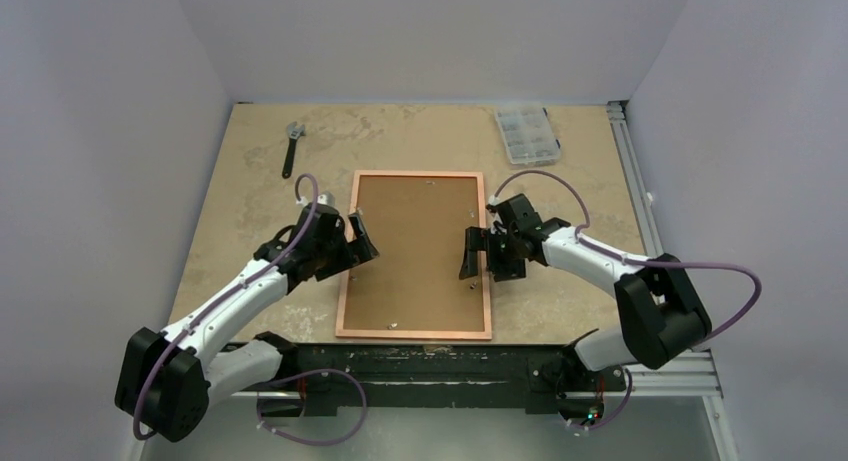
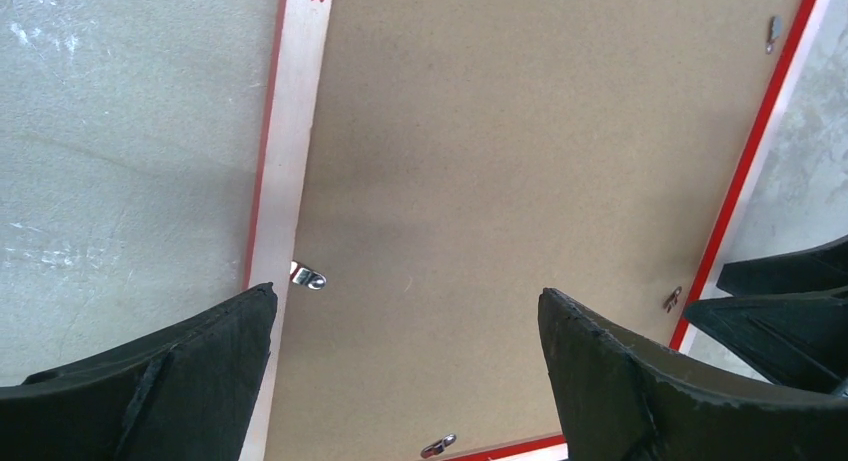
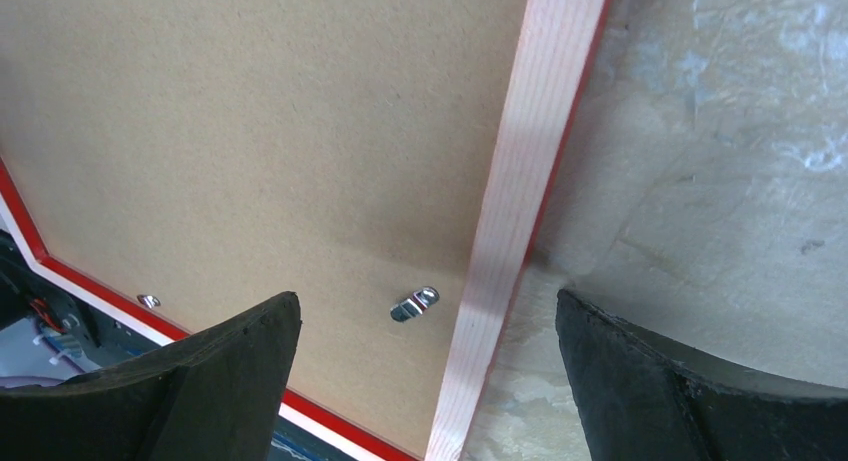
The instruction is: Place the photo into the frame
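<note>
The frame (image 1: 415, 332) lies face down in the middle of the table (image 1: 420, 131), its long sides running from the near edge toward the far edge and its near short side close to the near edge. It is a thin, flat rectangle. The back rails are pale wood with a fine straight grain, and a bright red line shows along their outer edge. Inside the rails sits a brown backing board (image 1: 415, 246), matte and fibrous, with small shiny metal tabs (image 3: 414, 304) at its rim. The table is a mottled beige, stone-like slab with pale scuffs. The left pincer (image 1: 362, 237) stands over the frame's left long rail with its jaws spread wide and nothing between them. In its wrist view one dark, rough-edged finger (image 2: 200, 371) is over the bare table and the other over the board. The right pincer (image 1: 470, 254) stands opposite at the right long rail, equally wide apart and empty, straddling that rail in the same way. Whether either pincer touches the frame cannot be told. At the far left corner lies a dark adjustable wrench (image 1: 291, 146), and at the far right corner a clear plastic compartment box (image 1: 526, 133).
</note>
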{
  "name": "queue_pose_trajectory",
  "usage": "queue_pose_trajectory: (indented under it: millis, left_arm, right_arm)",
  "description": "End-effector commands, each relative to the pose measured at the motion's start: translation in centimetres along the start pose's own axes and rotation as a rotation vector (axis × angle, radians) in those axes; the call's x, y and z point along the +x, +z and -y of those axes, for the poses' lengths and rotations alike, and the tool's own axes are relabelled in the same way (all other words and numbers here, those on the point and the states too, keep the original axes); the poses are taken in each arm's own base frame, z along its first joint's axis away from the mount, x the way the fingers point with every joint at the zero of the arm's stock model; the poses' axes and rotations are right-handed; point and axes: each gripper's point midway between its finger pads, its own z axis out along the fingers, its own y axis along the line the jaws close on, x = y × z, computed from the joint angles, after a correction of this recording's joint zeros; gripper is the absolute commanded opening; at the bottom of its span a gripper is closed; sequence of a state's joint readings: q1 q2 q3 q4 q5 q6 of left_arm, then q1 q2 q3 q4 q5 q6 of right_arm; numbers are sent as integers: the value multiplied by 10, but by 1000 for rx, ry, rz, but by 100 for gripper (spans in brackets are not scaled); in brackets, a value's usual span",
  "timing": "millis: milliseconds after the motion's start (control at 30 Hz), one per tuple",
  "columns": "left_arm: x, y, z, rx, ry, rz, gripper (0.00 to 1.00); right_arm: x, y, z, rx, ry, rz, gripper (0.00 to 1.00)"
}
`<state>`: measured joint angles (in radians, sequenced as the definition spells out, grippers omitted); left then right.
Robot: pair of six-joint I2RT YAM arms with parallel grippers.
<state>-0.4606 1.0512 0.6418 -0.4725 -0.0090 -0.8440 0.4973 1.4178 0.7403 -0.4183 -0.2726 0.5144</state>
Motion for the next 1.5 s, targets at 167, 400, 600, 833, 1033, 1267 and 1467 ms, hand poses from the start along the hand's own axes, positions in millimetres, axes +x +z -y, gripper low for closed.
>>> queue_pose_trajectory:
  millis: [167,400,600,833,1033,1267,1467]
  left_arm:
    - [0,11,-13,-37,-26,-40,100]
    - [7,17,-19,-33,-35,-74,100]
    - [14,20,-16,8,-49,-91,99]
    - [21,28,-19,-1,-49,-128,99]
    - [22,32,-24,-34,-43,-136,98]
    - [21,30,-29,-60,-32,-132,98]
    - [24,32,-33,-78,-30,-142,97]
  right_arm:
    - [-16,5,3,53,-65,-14,98]
    - [-20,6,8,94,-59,-14,98]
    - [-18,-5,21,155,-56,34,97]
    - [2,2,18,115,-34,-26,91]
    - [12,12,15,139,-62,-66,88]
    - [24,9,32,243,-113,-76,72]
    - [32,16,27,284,-164,-88,64]
